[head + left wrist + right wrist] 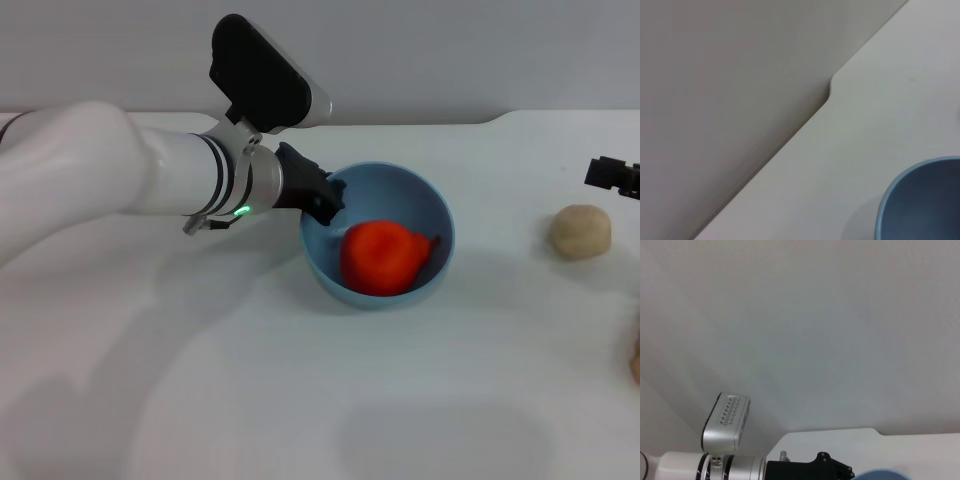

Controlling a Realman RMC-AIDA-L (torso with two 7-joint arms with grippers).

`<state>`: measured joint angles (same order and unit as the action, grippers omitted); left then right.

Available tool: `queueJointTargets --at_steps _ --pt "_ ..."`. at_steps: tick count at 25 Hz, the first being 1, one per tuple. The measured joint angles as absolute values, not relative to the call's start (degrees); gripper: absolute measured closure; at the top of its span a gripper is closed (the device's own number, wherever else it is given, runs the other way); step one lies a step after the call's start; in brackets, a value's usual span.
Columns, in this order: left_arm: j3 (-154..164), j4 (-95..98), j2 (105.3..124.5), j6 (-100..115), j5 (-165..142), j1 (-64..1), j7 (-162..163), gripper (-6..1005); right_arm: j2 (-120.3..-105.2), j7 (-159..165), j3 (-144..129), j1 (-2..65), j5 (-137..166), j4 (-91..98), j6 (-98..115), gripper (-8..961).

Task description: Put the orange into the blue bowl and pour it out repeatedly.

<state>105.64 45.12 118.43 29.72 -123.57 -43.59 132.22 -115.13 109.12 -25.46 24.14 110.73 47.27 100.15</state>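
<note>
The orange (380,256) lies inside the blue bowl (420,195), which sits near the middle of the white table. My left gripper (322,200) is at the bowl's left rim, its black fingers clamped over the rim's edge. In the left wrist view only a part of the blue bowl (920,205) shows. The right wrist view catches the left gripper (812,470) and a sliver of the blue bowl's rim (881,473). Only a black part of my right gripper (612,174) shows, at the far right edge, well away from the bowl.
A beige round lump (580,231) rests on the table to the right of the bowl. Another brownish thing (635,362) peeks in at the right edge. A grey wall stands behind the table's far edge (830,92).
</note>
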Motion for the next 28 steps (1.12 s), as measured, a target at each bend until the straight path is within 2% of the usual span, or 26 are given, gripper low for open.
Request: queueJointTargets --at_steps 6,12,17,26,28 --pt "105.79 45.72 118.54 28.84 -125.07 -42.98 132.28 1000 -115.04 109.13 -25.42 24.38 110.73 47.15 99.61 450" --pt "105.84 47.11 118.56 28.98 -125.29 -42.82 132.37 955 -115.04 108.91 -25.4 24.31 110.73 47.0 98.82 451" --pt "105.67 48.38 118.45 28.65 -125.89 -41.92 132.11 774 -115.0 108.81 -25.4 24.21 110.73 47.0 97.99 450" --pt "102.91 56.0 118.17 26.93 -126.64 -38.55 131.85 532 -115.15 106.13 -25.31 24.15 109.79 47.39 93.3 448" --pt "101.45 59.01 118.14 25.38 -126.64 -36.98 131.87 448 -115.32 102.73 -25.31 24.06 108.07 47.22 92.24 449"
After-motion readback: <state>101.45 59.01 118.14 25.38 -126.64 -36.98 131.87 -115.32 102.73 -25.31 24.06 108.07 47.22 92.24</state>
